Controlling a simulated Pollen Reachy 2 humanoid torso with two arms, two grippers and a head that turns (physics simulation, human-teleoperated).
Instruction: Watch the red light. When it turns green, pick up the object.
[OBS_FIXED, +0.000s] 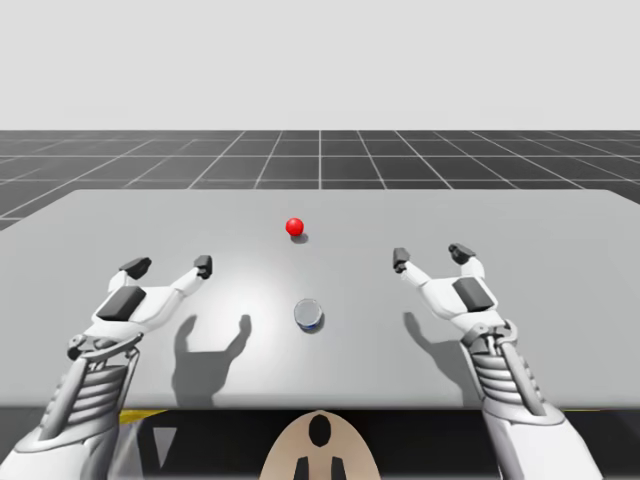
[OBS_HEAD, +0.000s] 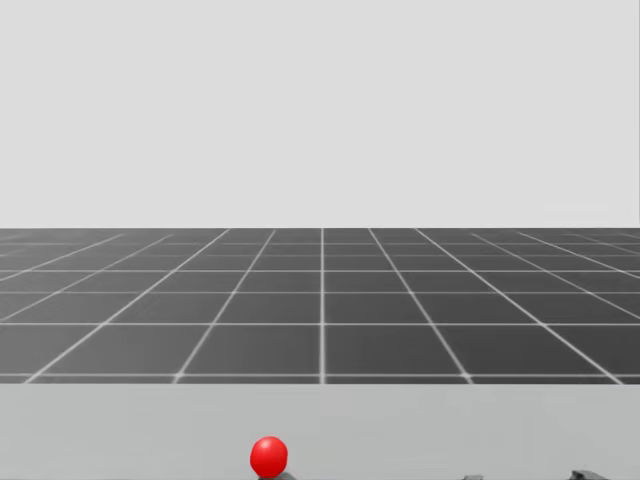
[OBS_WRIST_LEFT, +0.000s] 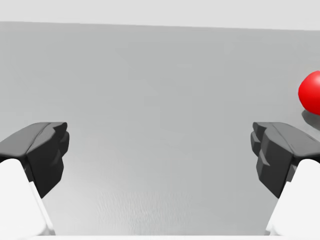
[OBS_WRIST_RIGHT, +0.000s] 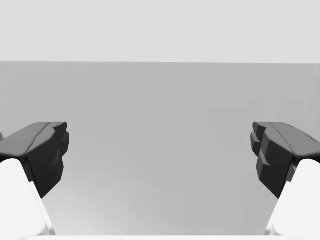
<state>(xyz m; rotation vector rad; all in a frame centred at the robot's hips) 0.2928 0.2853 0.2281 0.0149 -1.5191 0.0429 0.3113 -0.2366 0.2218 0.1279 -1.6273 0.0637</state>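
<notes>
The light (OBS_FIXED: 294, 227) is red; left tool (OBS_FIXED: 170, 267) and right tool (OBS_FIXED: 432, 256) gape empty; grabbing the small can (OBS_FIXED: 308, 314) early risks failure.

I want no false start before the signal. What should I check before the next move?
1. Signal green: not ok; the light is red.
2. Open, empty left gripper: ok.
3. Open, empty right gripper: ok.
4. Upright silver and blue can on the table, apart from both grippers: ok.
5. Free way from either gripper to the can: ok.
</notes>
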